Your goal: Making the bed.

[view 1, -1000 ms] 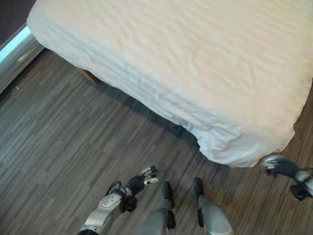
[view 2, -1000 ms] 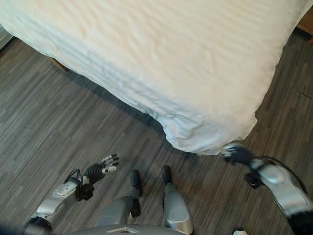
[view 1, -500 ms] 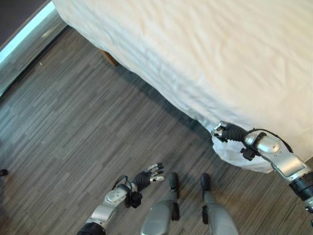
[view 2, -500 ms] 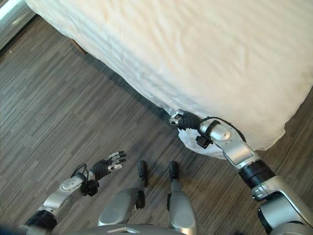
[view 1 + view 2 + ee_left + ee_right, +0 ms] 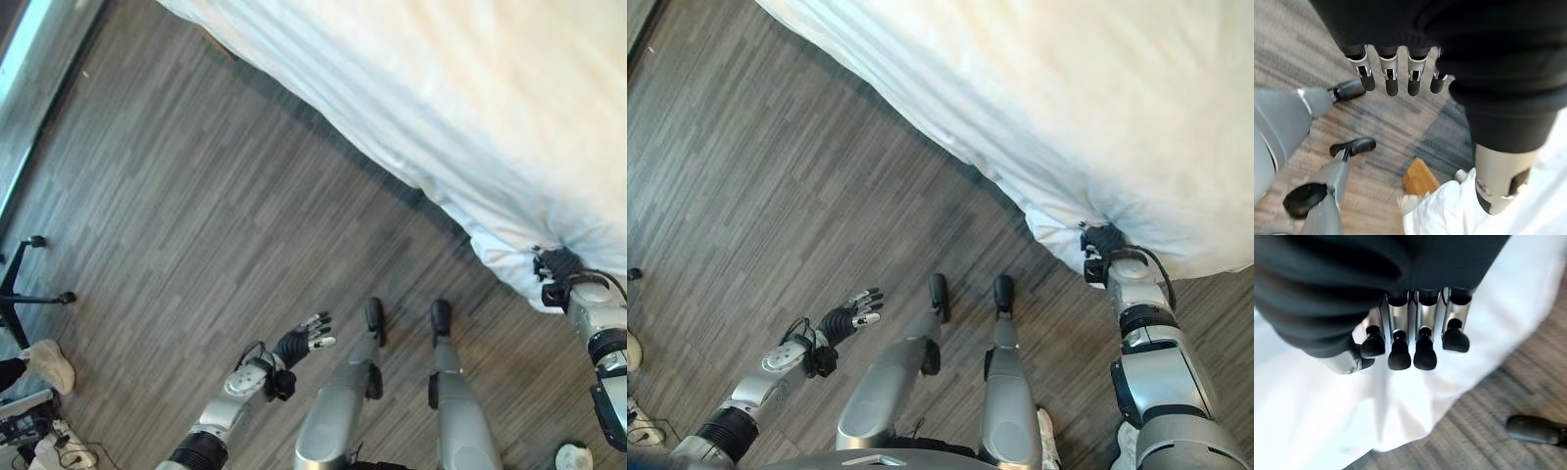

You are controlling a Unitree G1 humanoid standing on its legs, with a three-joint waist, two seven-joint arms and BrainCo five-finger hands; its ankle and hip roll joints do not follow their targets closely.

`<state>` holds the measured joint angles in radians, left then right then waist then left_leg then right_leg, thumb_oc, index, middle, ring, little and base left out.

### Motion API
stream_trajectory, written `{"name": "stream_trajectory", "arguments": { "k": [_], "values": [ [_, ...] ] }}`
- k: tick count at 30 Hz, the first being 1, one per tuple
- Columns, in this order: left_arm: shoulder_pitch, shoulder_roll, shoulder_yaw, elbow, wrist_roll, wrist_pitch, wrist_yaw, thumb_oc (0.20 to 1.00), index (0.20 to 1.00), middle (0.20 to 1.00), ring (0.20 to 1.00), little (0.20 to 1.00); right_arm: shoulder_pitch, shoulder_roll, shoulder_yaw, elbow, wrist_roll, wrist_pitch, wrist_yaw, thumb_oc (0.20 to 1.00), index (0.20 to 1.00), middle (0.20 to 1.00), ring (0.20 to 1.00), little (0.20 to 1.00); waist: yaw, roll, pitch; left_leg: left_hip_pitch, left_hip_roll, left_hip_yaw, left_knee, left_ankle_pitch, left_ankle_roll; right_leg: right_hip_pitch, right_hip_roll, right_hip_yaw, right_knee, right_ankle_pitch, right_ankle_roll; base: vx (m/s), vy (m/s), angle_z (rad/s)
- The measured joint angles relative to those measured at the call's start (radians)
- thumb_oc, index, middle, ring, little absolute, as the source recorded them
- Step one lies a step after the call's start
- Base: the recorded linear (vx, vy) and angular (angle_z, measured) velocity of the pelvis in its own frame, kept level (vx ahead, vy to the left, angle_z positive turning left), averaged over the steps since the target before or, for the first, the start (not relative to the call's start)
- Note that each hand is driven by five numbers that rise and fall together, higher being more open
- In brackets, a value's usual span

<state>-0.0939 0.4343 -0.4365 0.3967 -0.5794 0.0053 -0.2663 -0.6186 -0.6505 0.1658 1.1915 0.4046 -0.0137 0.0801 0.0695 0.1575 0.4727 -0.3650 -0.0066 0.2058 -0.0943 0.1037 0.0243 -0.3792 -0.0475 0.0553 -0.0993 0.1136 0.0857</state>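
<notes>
A white bed cover (image 5: 1097, 108) fills the upper right, its corner hanging over grey wood floor (image 5: 196, 196). The right hand (image 5: 1103, 240) pinches that corner, fingers curled into gathered cloth, further right than 0.5 seconds ago. Lower left, the left hand (image 5: 299, 343) hangs with fingers straight and spread.

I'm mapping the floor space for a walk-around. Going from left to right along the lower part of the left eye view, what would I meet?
Black stand foot → a person's shoe → left hand, open over the floor → right hand, fingers pinching the white bed cover at its corner.
</notes>
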Motion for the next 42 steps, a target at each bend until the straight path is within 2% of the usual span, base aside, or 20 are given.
{"name": "stream_trajectory", "arguments": {
  "k": [5, 7, 10, 11, 12, 14, 15, 17, 18, 19, 22, 30, 37, 38, 42],
  "values": [
    [-0.031, -0.009, 0.017, -0.025, 0.001, -0.001, -0.002, 1.0, 1.0, 1.0, 1.0, 1.0, 0.21, 0.102, -0.052, 0.091, -0.084, 0.036, 0.037, 0.2, 0.2, 0.2, 0.2, 0.2, -0.039, -0.033, 0.021, 0.016, 0.0, 0.002, 0.0, 0.0, 0.0, 0.015, 0.001, 0.004, 0.0, 0.001, -0.001, 0.03, -0.009, -0.05],
    [-0.045, -0.009, 0.018, -0.031, 0.004, 0.001, 0.002, 1.0, 1.0, 1.0, 1.0, 1.0, 0.324, 0.146, -0.052, 0.146, -0.135, 0.071, 0.061, 0.2, 0.2, 0.2, 0.2, 0.2, -0.08, -0.046, 0.028, 0.043, -0.001, 0.002, 0.0, 0.0, 0.0, 0.039, -0.001, 0.004, 0.0, 0.001, -0.001, 0.05, -0.007, -0.06],
    [-0.074, -0.014, 0.034, -0.031, 0.005, 0.003, 0.009, 1.0, 1.0, 1.0, 1.0, 1.0, 0.433, 0.109, -0.281, 0.109, -0.097, 0.078, 0.049, 0.2, 0.2, 0.2, 0.2, 0.2, -0.132, -0.046, 0.027, 0.059, 0.0, 0.002, -0.001, -0.011, -0.015, 0.052, -0.001, 0.01, -0.004, -0.002, 0.006, 0.04, 0.017, -0.07],
    [-0.07, -0.016, 0.045, -0.031, 0.005, 0.003, 0.014, 1.0, 1.0, 1.0, 1.0, 1.0, 0.473, 0.094, -0.345, 0.006, -0.051, 0.07, 0.018, 0.2, 0.2, 0.2, 0.2, 0.2, -0.15, -0.047, 0.027, 0.059, -0.001, 0.003, -0.001, -0.014, -0.019, 0.051, -0.001, 0.012, -0.004, -0.002, 0.013, 0.01, 0.01, -0.1],
    [-0.064, -0.022, 0.053, -0.031, 0.005, 0.003, 0.021, 1.0, 1.0, 1.0, 1.0, 1.0, 0.533, 0.084, -0.379, -0.151, -0.007, 0.054, -0.014, 0.2, 0.2, 0.2, 0.2, 0.2, -0.155, -0.046, 0.027, 0.056, -0.001, 0.007, -0.001, -0.015, -0.02, 0.044, -0.003, 0.016, -0.005, 0.001, 0.013, 0.0, 0.011, -0.22],
    [-0.06, -0.033, 0.066, -0.032, 0.004, 0.003, 0.024, 1.0, 1.0, 1.0, 1.0, 1.0, 0.564, 0.069, -0.415, -0.33, 0.048, 0.024, -0.052, 0.2, 0.2, 0.2, 0.2, 0.2, -0.162, -0.054, 0.025, 0.052, 0.001, 0.031, -0.001, -0.017, -0.022, 0.029, -0.004, 0.019, -0.004, 0.006, 0.01, 0.0, 0.013, -0.34],
    [-0.029, -0.054, 0.09, -0.038, 0.004, 0.0, 0.026, 1.0, 1.0, 1.0, 1.0, 1.0, 0.612, 0.108, -0.498, -0.657, 0.115, -0.022, -0.102, 0.2, 0.2, 0.2, 0.2, 0.2, -0.188, -0.05, 0.023, 0.047, 0.0, 0.035, -0.002, -0.016, -0.021, 0.02, -0.003, 0.027, -0.002, 0.015, 0.008, 0.01, 0.002, -0.26],
    [-0.02, -0.068, 0.078, -0.031, 0.004, -0.002, 0.026, 1.0, 1.0, 1.0, 1.0, 1.0, 0.582, 0.112, -0.506, -0.741, 0.147, -0.098, -0.12, 0.2, 0.2, 0.2, 0.2, 0.2, -0.203, -0.05, 0.023, 0.048, 0.002, 0.039, -0.004, -0.016, -0.021, 0.018, -0.002, 0.032, -0.001, 0.021, 0.011, -0.01, -0.011, -0.11],
    [-0.017, -0.079, 0.078, -0.033, 0.009, -0.002, 0.026, 1.0, 1.0, 1.0, 1.0, 1.0, 0.562, 0.112, -0.518, -0.82, 0.154, -0.086, -0.149, 0.2, 0.2, 0.2, 0.2, 0.2, -0.207, -0.05, 0.022, 0.048, 0.003, 0.04, -0.001, -0.016, -0.021, 0.017, 0.0, 0.034, -0.001, 0.021, 0.011, -0.03, -0.023, -0.1],
    [-0.014, -0.081, 0.062, -0.036, 0.014, -0.002, 0.026, 1.0, 1.0, 1.0, 1.0, 1.0, 0.566, 0.114, -0.516, -1.02, 0.152, -0.099, -0.183, 0.2, 0.2, 0.2, 0.2, 0.2, -0.203, -0.048, 0.022, 0.042, 0.006, 0.046, -0.001, -0.015, -0.022, 0.01, 0.002, 0.038, -0.001, 0.026, 0.008, 0.0, -0.016, -0.08],
    [-0.018, -0.082, 0.042, -0.045, 0.016, -0.002, 0.026, 1.0, 1.0, 1.0, 1.0, 1.0, 0.502, 0.082, -0.477, -1.157, 0.142, -0.163, -0.188, 0.2, 0.2, 0.2, 0.2, 0.2, -0.203, -0.049, 0.02, 0.04, 0.009, 0.047, -0.001, -0.003, -0.011, 0.007, 0.007, 0.036, 0.0, 0.033, 0.002, -0.01, -0.02, -0.01],
    [-0.013, -0.073, 0.04, -0.048, 0.043, -0.002, 0.026, 1.0, 1.0, 1.0, 1.0, 1.0, 0.302, 0.027, -0.346, -1.062, 0.1, -0.153, -0.202, 0.2, 0.2, 0.2, 0.2, 0.2, -0.146, -0.047, 0.019, 0.051, 0.017, 0.036, 0.0, 0.002, -0.01, 0.024, 0.013, 0.02, 0.0, 0.037, -0.003, 0.0, -0.02, 0.03],
    [0.002, -0.067, 0.023, -0.03, 0.04, -0.002, 0.025, 1.0, 1.0, 1.0, 1.0, 1.0, 0.155, -0.026, -0.302, -0.87, 0.099, -0.146, -0.215, 0.2, 0.2, 0.2, 0.2, 0.2, -0.135, -0.032, 0.01, 0.052, 0.015, 0.028, -0.001, 0.007, -0.012, 0.028, 0.01, 0.01, 0.0, 0.036, -0.003, 0.0, -0.022, 0.03],
    [0.005, -0.062, 0.02, -0.03, 0.034, -0.003, 0.025, 1.0, 1.0, 1.0, 1.0, 1.0, 0.13, -0.056, -0.295, -0.809, 0.099, -0.155, -0.231, 0.2, 0.2, 0.2, 0.2, 0.2, -0.121, -0.027, 0.007, 0.048, 0.015, 0.029, -0.001, 0.007, -0.012, 0.022, 0.009, 0.012, 0.0, 0.036, -0.003, 0.0, 0.0, 0.0],
    [0.017, -0.06, 0.011, -0.029, 0.034, -0.002, 0.025, 1.0, 1.0, 1.0, 1.0, 1.0, 0.127, -0.047, -0.3, -0.756, 0.109, -0.18, -0.246, 0.2, 0.2, 0.2, 0.2, 0.2, -0.122, -0.024, 0.002, 0.035, 0.015, 0.029, 0.0, 0.011, -0.012, 0.009, 0.01, 0.012, 0.0, 0.037, -0.004, 0.0, -0.009, 0.0]
  ]
}}
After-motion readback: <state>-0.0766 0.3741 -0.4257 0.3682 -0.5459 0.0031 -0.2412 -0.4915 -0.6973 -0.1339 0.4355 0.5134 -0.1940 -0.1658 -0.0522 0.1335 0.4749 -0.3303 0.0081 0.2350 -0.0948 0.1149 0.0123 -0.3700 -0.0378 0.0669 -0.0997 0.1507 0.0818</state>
